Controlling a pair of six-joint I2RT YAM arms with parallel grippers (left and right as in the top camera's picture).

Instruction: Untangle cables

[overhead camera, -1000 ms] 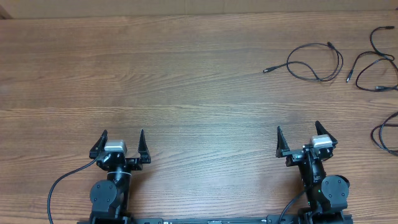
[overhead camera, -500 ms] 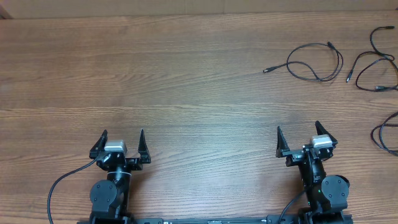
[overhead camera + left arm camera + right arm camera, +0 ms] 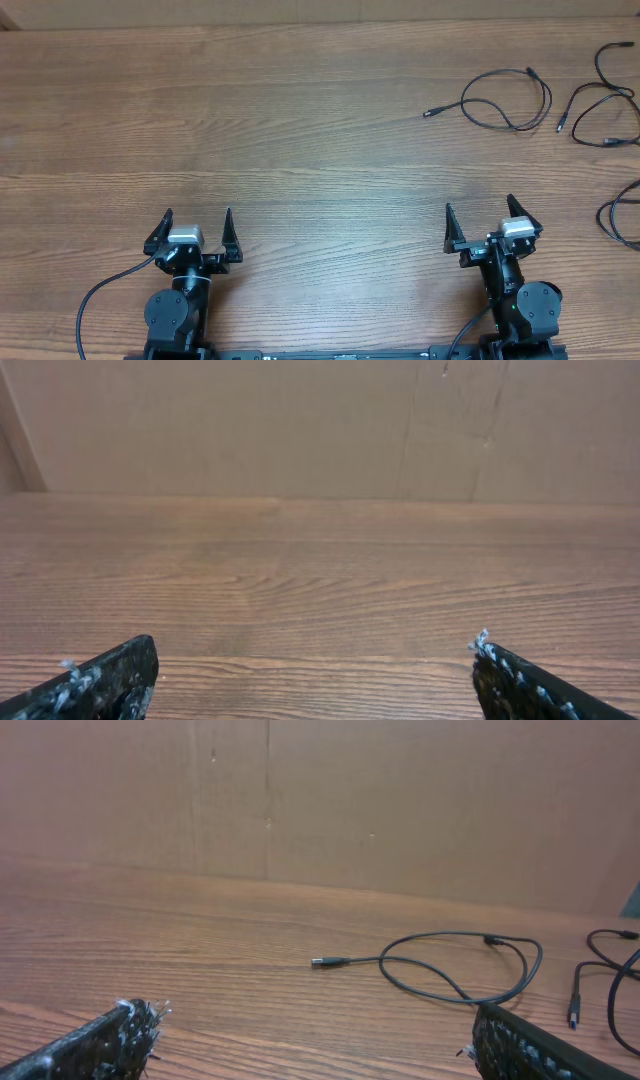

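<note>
Thin black cables lie apart at the table's far right. One looped cable (image 3: 505, 100) has a plug end pointing left; it also shows in the right wrist view (image 3: 450, 965). A second cable (image 3: 600, 110) curves beside it, and a third (image 3: 615, 215) lies at the right edge. My left gripper (image 3: 197, 218) is open and empty at the front left; its view shows only bare wood between its fingertips (image 3: 115, 675). My right gripper (image 3: 479, 213) is open and empty at the front right, well short of the cables.
The wooden table (image 3: 280, 130) ends at a brown cardboard wall (image 3: 400, 800) along the back. Thicker black wires (image 3: 100, 295) run from the arm bases at the front edge.
</note>
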